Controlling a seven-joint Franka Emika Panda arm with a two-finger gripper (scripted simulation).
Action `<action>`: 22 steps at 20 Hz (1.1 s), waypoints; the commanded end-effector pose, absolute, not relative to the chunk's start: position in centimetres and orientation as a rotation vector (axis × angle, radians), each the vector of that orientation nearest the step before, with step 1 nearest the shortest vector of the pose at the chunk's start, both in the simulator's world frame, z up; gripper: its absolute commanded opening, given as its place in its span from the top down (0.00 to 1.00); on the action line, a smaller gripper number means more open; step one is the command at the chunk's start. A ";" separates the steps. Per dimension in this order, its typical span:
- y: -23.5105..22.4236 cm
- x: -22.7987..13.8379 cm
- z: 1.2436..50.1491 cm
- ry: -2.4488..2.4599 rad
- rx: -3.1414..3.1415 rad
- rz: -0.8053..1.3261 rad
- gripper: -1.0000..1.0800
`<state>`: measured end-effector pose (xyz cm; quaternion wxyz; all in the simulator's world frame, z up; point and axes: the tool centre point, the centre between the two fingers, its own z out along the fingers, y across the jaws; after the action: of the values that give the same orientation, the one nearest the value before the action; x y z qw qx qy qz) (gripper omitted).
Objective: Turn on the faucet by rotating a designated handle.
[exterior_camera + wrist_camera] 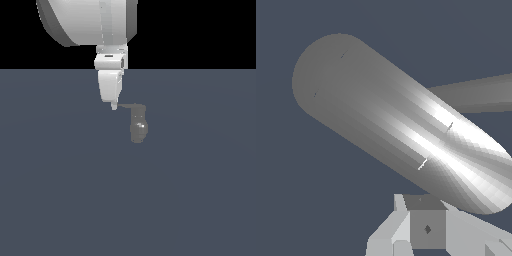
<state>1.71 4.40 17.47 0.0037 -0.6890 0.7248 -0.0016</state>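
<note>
A flat, bare slate-blue floor (65,200) fills the exterior view from about nine o'clock round through six to three, meeting a plain black backdrop (200,30) along a straight level line toward twelve.

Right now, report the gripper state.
Gripper: cannot be told whether open or closed; its tip sits at the end of the handle, holding nothing visibly.

No readable text, labels, brands, numbers or signs on any surface.
</note>
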 end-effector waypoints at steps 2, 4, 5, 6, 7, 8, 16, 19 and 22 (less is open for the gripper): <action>2.9 0.5 17.3 2.291 -2.149 -0.001 1.00; 2.6 -0.1 17.3 2.291 -2.149 -0.001 1.00; 2.4 -0.5 17.3 2.291 -2.149 -0.001 1.00; 2.3 -0.8 17.3 2.291 -2.149 -0.001 1.00; 2.1 -1.1 17.3 2.290 -2.150 0.000 1.00; 1.9 -1.4 17.3 2.290 -2.150 0.000 1.00; -0.9 -1.9 17.4 2.281 -2.155 -0.002 1.00; -2.8 -2.4 17.3 2.285 -2.153 -0.001 1.00; -4.7 -2.9 17.3 2.289 -2.151 0.000 1.00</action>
<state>-2.54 -1.15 17.47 0.0032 -0.7019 0.7123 0.0013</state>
